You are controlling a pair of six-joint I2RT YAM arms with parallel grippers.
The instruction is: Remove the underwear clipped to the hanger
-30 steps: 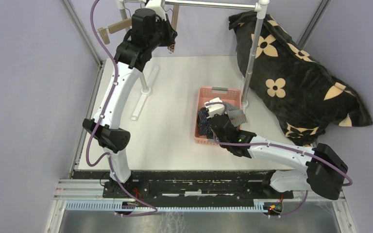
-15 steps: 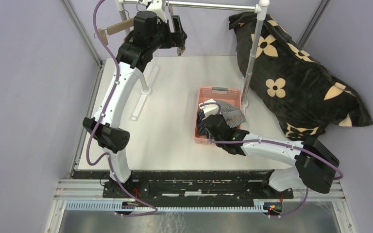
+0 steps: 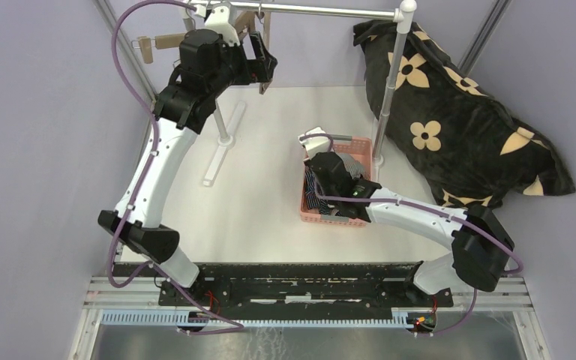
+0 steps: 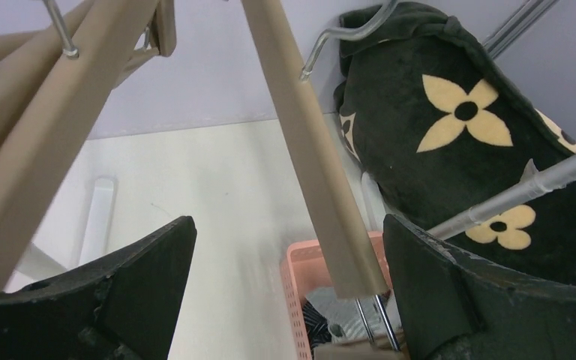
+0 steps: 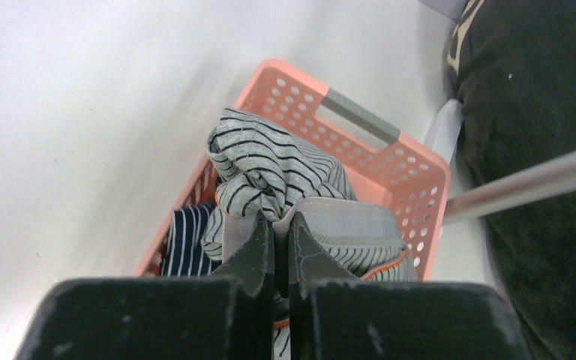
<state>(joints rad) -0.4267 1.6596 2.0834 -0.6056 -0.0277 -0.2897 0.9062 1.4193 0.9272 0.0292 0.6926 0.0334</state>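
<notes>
Presently, the right fingers (image 5: 251, 251) are clenched on the grey-and-white striped underwear (image 5: 270, 169), pinching a gathered fold of it between their tips. The rest of that pair bunches up beyond the tips, and its plain grey waistband lies just to their right. The grasp is directly over the pink basket (image 5: 412, 195), which stands on the bench (image 5: 82, 112). Whether the held cloth touches the basket's contents cannot be told.

A navy striped pair (image 5: 184, 240) lies inside the basket against its left wall, below and left of the fingers, apart from them.

The left fingers (image 4: 142, 292) are released and spread wide, raised near the rail (image 3: 322, 9). A wooden hanger (image 4: 307, 165) slants down through the gap between them, nearer the right-hand finger in the wrist view; contact with either finger is not visible. No cloth is seen on this hanger bar. More wooden hanger bars (image 4: 52, 112) cross the upper left of that view.

The flower-print cushion (image 3: 450, 112) leans at the bench's far right, beside the rail's upright post (image 3: 388, 82).
</notes>
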